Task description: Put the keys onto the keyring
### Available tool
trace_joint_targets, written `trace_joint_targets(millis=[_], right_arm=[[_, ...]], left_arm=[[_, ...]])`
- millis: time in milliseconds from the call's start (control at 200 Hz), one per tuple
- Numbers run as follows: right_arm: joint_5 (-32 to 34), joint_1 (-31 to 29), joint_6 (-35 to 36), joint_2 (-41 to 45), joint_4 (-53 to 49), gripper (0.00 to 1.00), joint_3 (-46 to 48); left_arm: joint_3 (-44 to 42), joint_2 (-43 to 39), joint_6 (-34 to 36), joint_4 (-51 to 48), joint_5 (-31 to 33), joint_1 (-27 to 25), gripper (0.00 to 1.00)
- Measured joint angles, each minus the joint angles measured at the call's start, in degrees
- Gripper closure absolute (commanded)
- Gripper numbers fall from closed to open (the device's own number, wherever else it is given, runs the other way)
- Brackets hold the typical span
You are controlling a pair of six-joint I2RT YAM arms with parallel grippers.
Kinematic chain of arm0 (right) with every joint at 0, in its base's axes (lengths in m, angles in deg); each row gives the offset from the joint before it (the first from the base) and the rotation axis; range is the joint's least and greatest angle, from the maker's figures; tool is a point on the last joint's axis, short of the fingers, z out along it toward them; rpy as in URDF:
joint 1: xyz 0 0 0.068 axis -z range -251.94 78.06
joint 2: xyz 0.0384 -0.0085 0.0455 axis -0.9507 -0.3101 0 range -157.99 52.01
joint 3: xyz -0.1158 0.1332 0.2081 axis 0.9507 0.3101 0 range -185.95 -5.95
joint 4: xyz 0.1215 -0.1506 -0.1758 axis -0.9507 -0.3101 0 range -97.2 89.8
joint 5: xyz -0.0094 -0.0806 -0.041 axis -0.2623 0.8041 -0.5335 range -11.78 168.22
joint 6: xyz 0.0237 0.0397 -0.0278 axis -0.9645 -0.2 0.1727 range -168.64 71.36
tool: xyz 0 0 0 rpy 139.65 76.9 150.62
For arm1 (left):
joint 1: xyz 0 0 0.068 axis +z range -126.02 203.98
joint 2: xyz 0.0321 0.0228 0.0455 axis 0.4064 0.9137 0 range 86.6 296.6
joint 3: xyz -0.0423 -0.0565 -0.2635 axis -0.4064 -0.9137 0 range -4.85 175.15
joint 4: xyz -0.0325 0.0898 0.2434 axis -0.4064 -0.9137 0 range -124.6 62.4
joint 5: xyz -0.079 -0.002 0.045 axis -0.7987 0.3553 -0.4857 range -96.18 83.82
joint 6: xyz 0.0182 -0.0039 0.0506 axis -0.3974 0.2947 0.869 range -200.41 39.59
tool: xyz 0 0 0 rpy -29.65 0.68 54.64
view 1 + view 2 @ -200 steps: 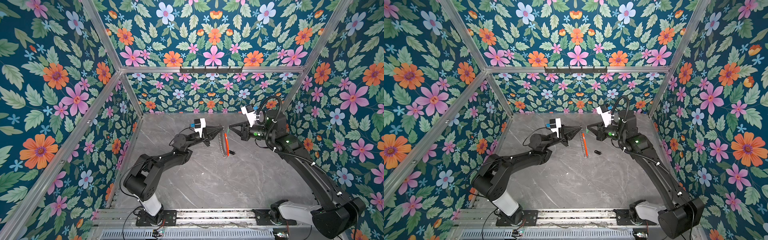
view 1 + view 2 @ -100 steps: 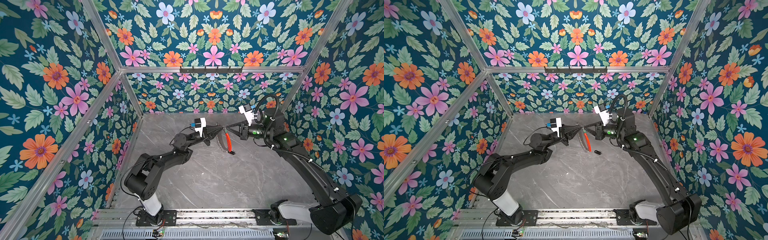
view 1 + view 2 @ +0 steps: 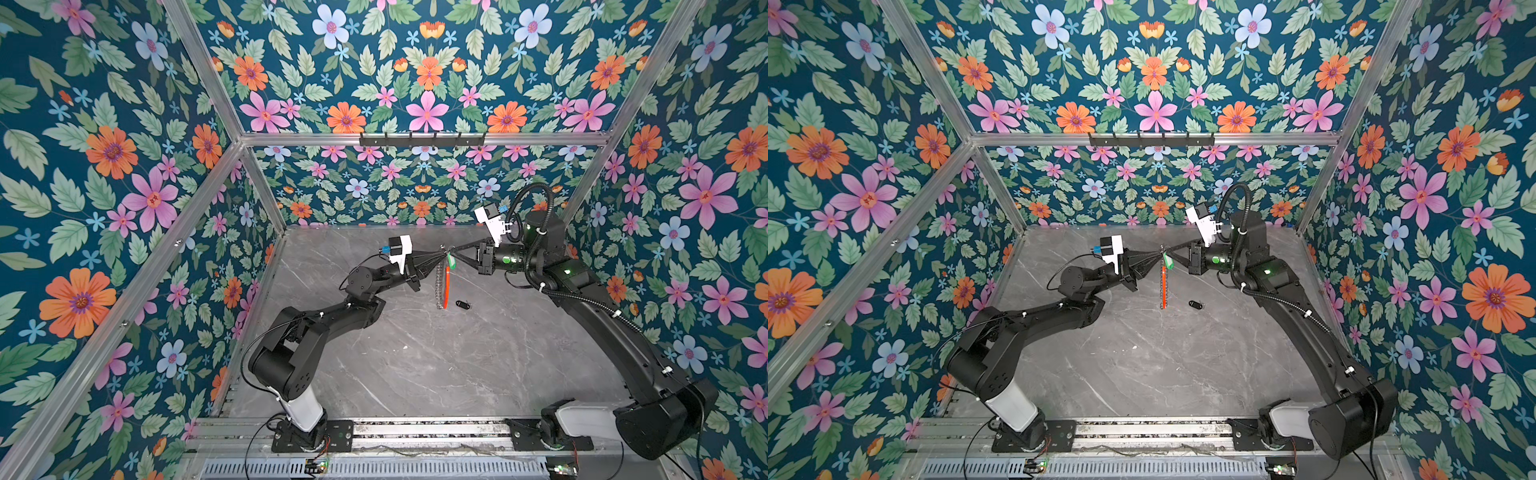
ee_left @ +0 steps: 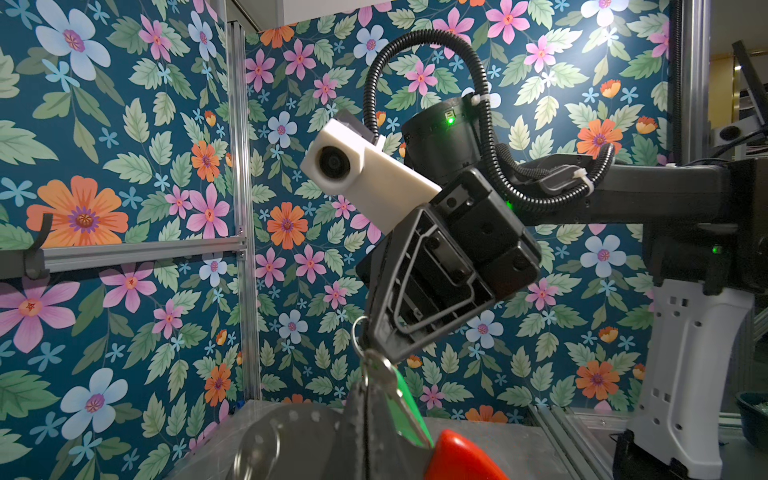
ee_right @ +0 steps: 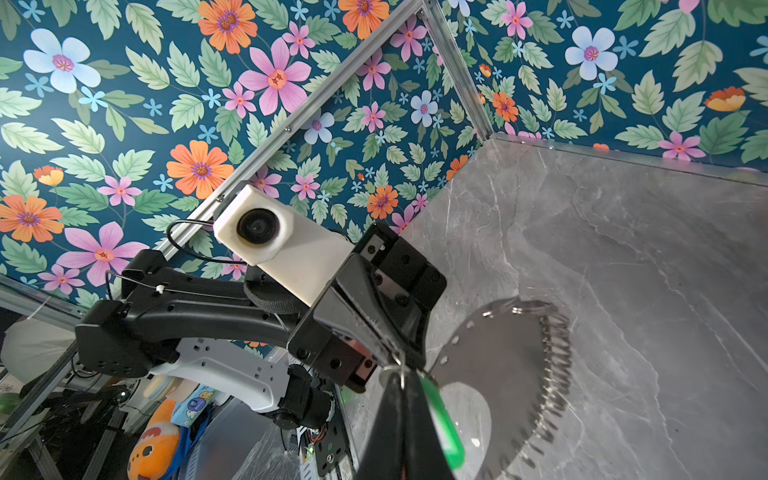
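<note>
The keyring (image 3: pixel 439 286) hangs edge-on over the table's middle, its red-orange arc (image 3: pixel 446 286) facing right. My left gripper (image 3: pixel 439 254) is shut on the hoop's upper edge; in the left wrist view grey metal (image 4: pixel 291 440) and red arc (image 4: pixel 457 457) flank its closed fingers. My right gripper (image 3: pixel 452 252) meets it tip to tip, shut on the green-tagged key (image 3: pixel 451 261). The green tag (image 5: pixel 440 419) hangs down from the right gripper's fingers, with the key's small ring (image 5: pixel 392 370) at their tips. The black-fob key (image 3: pixel 462 305) lies on the table, just right of the hoop's lower end.
The grey marble table (image 3: pixel 415 365) is boxed in by floral walls with aluminium frame posts (image 3: pixel 257 183). A black hook rail (image 3: pixel 422 139) runs along the back wall. Both arm bases sit on the front rail (image 3: pixel 415 430).
My right gripper has moved left with the green-tagged key until its tips meet the left gripper at the hoop's top. The hoop now hangs straighter. The black-fob key has not moved.
</note>
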Motion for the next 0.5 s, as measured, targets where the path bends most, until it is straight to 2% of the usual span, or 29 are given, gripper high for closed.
trace_joint_targets(millis=[500], right_arm=[[2.6,-0.1,-1.5,-0.1,-2.9,1.0,1.2]], left_arm=[[1.2,0.3,0.0,-0.8,0.2,0.0,1.0]])
